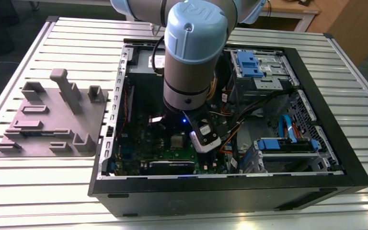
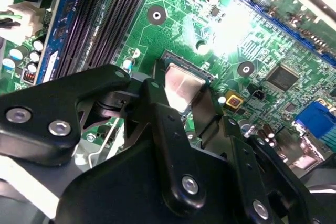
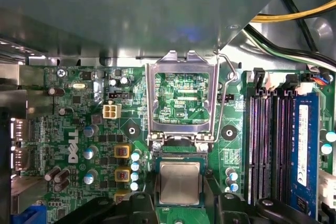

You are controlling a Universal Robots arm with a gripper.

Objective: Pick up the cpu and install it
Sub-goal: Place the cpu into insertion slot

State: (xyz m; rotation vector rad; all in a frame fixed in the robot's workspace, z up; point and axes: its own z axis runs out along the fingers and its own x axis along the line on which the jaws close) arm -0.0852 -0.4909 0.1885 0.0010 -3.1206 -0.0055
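Slatted table (image 1: 43,182), open case (image 1: 222,196), green motherboard (image 3: 73,114) under me. The cpu (image 3: 180,182) lies at the socket, below the raised load plate (image 3: 151,98). My claw (image 3: 181,200) straddles it, gripping or released, I cannot tell. I'd keep it flat and square, no forcing.
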